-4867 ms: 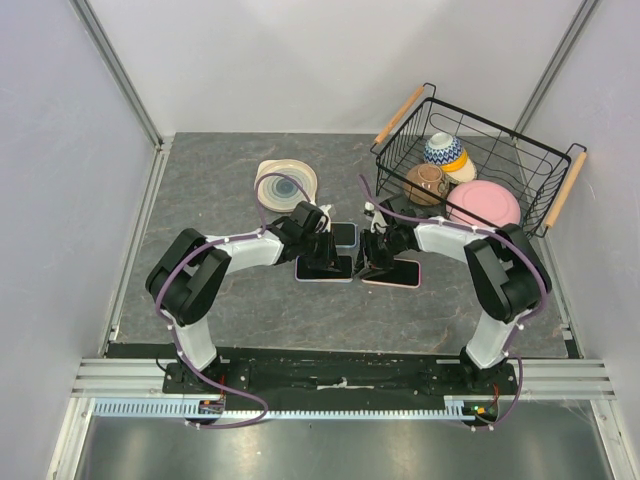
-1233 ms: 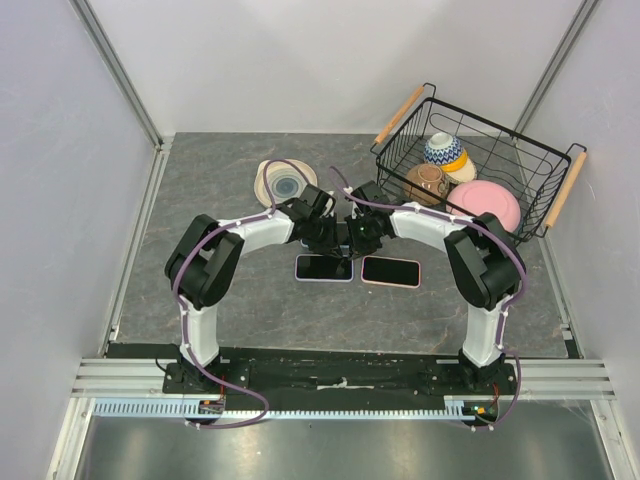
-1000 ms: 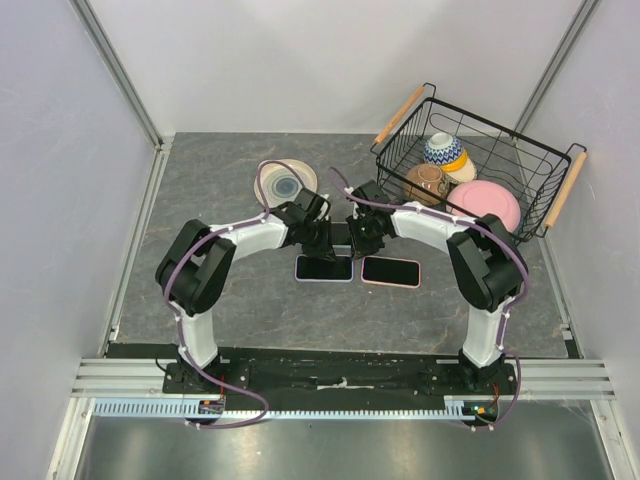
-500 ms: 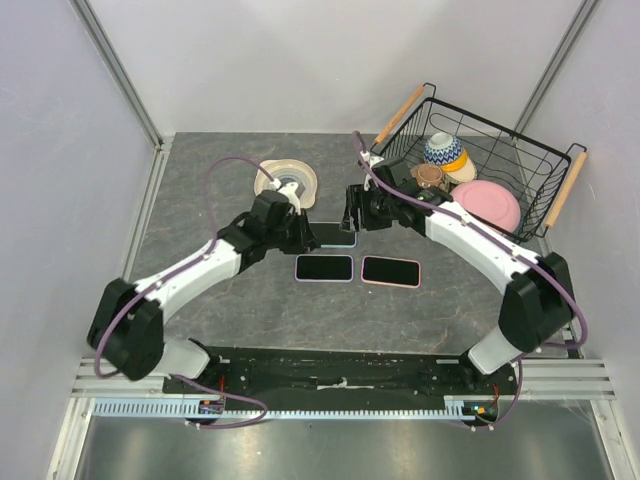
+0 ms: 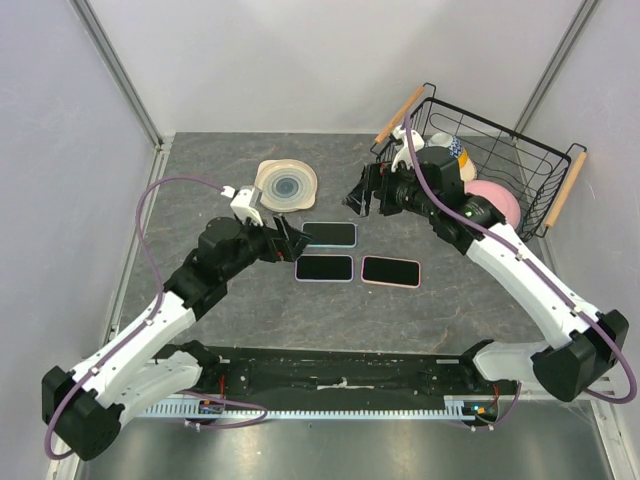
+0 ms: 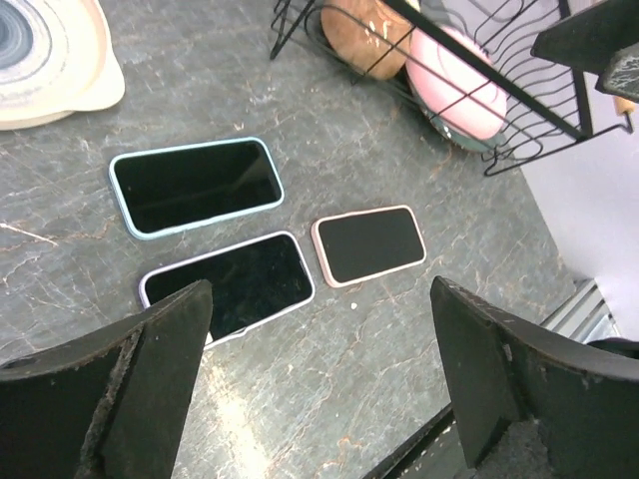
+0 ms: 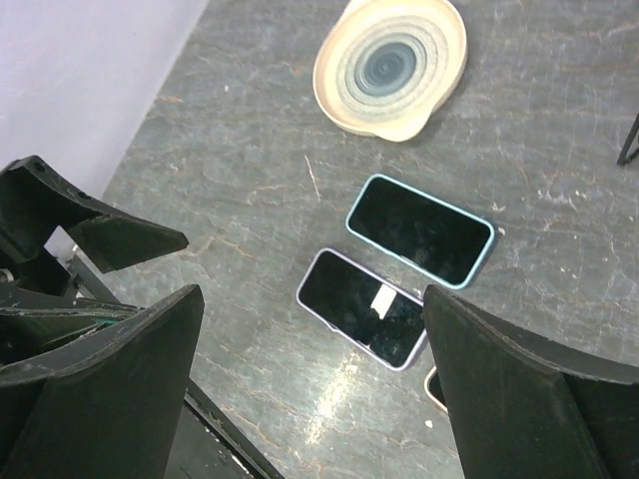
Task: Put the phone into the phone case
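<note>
Three phones lie face up on the grey table, each inside a coloured case. The phone in the light blue case (image 5: 330, 234) (image 6: 195, 186) (image 7: 421, 229) lies farthest back. In front of it are one in a lavender case (image 5: 324, 268) (image 6: 228, 284) (image 7: 364, 307) and one in a pink case (image 5: 391, 271) (image 6: 368, 244). My left gripper (image 5: 287, 240) (image 6: 319, 399) hangs open and empty, left of the phones. My right gripper (image 5: 365, 198) (image 7: 315, 389) is open and empty too, raised behind and right of the blue-cased phone.
A cream plate (image 5: 286, 184) (image 6: 40, 60) (image 7: 391, 65) with blue rings sits at the back left of the phones. A black wire basket (image 5: 540, 150) (image 6: 329, 50) holding bowls stands at the back right, close behind my right arm.
Both grippers were nearly shut at the blue-cased phone. They have opened and drawn up and away, left arm to the left, right arm to the back right. The phone now lies uncovered.
</note>
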Tool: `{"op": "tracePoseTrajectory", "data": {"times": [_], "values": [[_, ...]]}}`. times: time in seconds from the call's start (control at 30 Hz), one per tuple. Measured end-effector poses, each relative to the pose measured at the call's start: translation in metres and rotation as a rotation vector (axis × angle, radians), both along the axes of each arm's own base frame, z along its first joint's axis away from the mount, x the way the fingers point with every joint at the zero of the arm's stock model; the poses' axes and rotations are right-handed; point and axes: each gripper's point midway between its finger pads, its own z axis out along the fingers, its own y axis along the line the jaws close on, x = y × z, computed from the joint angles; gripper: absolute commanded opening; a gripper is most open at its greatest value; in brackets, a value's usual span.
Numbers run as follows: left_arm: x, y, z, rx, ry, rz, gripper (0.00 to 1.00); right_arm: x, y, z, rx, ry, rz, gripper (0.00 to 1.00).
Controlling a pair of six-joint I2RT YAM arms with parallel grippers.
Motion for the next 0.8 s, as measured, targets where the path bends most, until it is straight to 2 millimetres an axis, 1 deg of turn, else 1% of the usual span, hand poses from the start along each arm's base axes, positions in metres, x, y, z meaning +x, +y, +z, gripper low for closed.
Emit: {"op": "tracePoseTrajectory", "data": {"times": [0.07, 0.13, 0.37, 0.53, 0.6, 0.67, 0.73, 0.8], "values": [[-0.002, 0.004, 0.007, -0.016, -0.027, 0.016, 1.00, -0.002, 0.000, 0.010, 0.019, -0.027, 0.006, 0.98], [-0.002, 0.008, 0.010, -0.023, -0.042, 0.031, 1.00, -0.007, -0.001, 0.018, 0.037, -0.050, 0.016, 0.98], [-0.001, 0.011, 0.005, -0.014, -0.036, 0.049, 1.00, -0.022, -0.011, 0.035, 0.079, -0.130, 0.021, 0.98], [0.002, 0.011, 0.000, -0.003, -0.024, 0.058, 1.00, -0.022, -0.012, 0.046, 0.091, -0.176, 0.018, 0.98], [0.004, 0.012, -0.004, 0.008, -0.016, 0.070, 1.00, -0.021, -0.014, 0.045, 0.087, -0.180, 0.009, 0.98], [0.006, 0.016, -0.007, 0.022, -0.010, 0.096, 1.00, -0.018, -0.017, 0.039, 0.075, -0.175, -0.012, 0.98], [0.009, 0.022, -0.011, 0.041, -0.003, 0.131, 1.00, -0.015, -0.021, 0.030, 0.054, -0.164, -0.046, 0.98], [0.012, 0.031, -0.017, 0.068, 0.006, 0.176, 1.00, -0.010, -0.029, 0.015, 0.018, -0.146, -0.091, 0.98]]}}
